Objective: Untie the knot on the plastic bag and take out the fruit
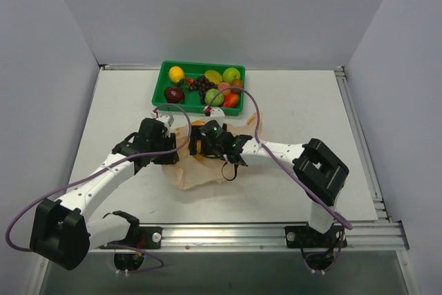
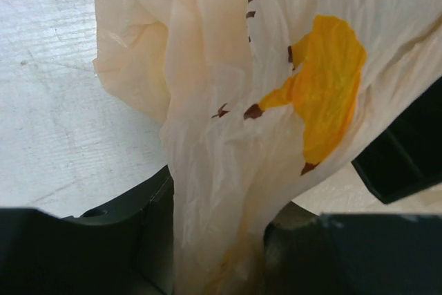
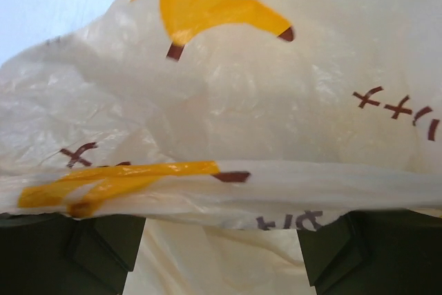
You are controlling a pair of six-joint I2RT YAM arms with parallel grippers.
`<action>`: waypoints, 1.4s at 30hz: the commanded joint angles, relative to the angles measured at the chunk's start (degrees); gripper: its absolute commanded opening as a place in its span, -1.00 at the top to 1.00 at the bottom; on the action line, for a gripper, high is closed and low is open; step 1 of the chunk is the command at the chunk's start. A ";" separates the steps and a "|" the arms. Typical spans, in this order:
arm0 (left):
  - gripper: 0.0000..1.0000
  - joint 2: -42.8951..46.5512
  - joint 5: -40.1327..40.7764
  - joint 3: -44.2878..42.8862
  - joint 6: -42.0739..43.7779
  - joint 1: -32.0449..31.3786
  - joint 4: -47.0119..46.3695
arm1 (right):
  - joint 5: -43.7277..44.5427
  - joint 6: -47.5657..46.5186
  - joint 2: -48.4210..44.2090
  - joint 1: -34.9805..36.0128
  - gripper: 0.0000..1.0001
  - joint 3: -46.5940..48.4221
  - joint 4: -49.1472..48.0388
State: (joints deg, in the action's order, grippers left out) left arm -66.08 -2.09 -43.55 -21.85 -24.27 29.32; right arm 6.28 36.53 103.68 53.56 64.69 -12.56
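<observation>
**Left gripper (image 2: 217,240) pinches the plastic bag (image 1: 197,170) near the tray (image 1: 164,79)**

The plastic bag lies crumpled on the counter (image 1: 297,101) on the arms' side of the green tray, close to it but apart. The left gripper is narrow, clamped on a bunched strip of the bag. The right gripper (image 3: 221,253) stands wide, and a printed fold of the bag lies across its fingers (image 3: 97,246). Fruit (image 1: 177,74) sits in the tray. The knot cannot be made out.
</observation>
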 commanded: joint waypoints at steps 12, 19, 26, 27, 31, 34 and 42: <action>0.14 -0.62 -2.40 -0.75 0.31 0.10 -2.34 | 3.39 6.45 9.00 -1.62 -0.49 4.05 -5.54; 0.14 -0.36 -0.82 -0.92 0.40 0.28 -2.16 | 2.95 0.74 0.49 -1.44 0.55 -1.57 -7.31; 0.14 0.08 1.65 -1.27 0.84 0.45 -1.37 | -5.21 -10.77 -12.43 -1.79 0.67 -3.34 -1.87; 0.14 0.08 1.65 -1.36 0.84 0.54 -1.37 | -9.84 -14.18 -13.58 -1.79 0.67 -2.64 0.32; 0.14 0.08 1.65 -1.45 0.93 0.63 -1.28 | -17.17 -19.29 -17.80 -3.72 0.69 1.22 4.47; 0.14 -0.01 1.03 -1.54 0.93 0.63 -1.37 | -18.15 -21.23 -18.60 -7.23 0.68 5.44 5.17; 0.14 -1.94 -3.62 -1.19 1.81 0.54 -1.55 | -20.34 -26.33 -4.91 -15.15 0.60 21.87 2.63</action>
State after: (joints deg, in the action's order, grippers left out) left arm -67.07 -2.90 -43.55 -21.28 -24.14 29.30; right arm -11.60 14.28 93.91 39.68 81.34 -8.64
